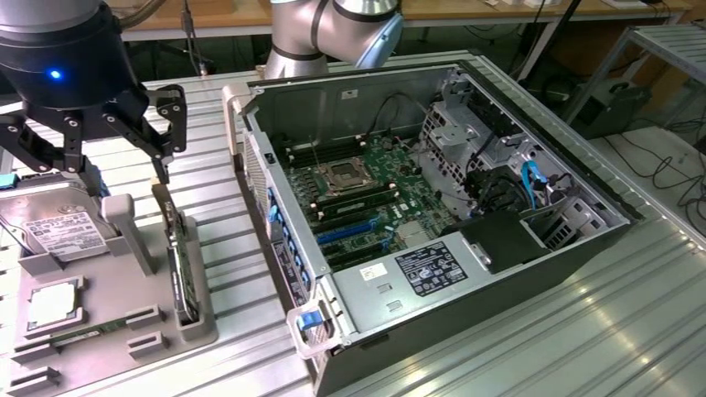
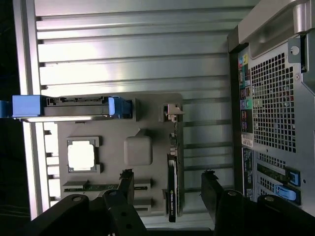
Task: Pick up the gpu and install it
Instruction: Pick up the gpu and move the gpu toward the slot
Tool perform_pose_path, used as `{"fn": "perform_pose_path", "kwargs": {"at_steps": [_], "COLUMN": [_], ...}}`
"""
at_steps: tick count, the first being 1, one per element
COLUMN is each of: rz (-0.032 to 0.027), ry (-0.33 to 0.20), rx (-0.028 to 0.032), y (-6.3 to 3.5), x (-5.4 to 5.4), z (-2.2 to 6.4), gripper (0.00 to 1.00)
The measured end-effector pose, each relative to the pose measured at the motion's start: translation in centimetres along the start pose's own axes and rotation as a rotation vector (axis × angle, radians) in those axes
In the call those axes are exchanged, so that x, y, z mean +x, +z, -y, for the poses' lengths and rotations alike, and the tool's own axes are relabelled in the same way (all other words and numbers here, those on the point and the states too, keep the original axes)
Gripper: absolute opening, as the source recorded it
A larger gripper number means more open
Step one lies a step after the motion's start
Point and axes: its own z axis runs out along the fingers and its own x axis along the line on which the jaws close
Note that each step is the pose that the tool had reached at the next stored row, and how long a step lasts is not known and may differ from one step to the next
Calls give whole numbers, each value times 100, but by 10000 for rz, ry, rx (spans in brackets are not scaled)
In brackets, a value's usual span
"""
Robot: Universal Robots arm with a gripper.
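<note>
Surface: ribbed metal table [image 1: 574,331].
Card: thin black gpu [image 1: 177,265] stood on edge in grey holder [image 1: 99,347].
Grip: black fingers [image 2: 211,191] hung wide apart above it, empty.
Care: probably needed centring across its flat faces.

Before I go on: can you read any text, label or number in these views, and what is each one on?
No text is clear enough to quote.
White label on the hard drive: printed lines, too small to read.
Black label inside the computer case: white print, blurred.
White sticker beside it: unreadable.
Pale print on the gpu edge: too small to read.
</note>
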Motion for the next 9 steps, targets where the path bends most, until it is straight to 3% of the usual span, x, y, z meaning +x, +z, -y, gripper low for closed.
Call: {"fn": "perform_pose_path", "kwargs": {"at_steps": [9], "rz": [0], "ry": [0], "rx": [-3], "y": [33], "x": [-1], "z": [30], "gripper": [66]}}
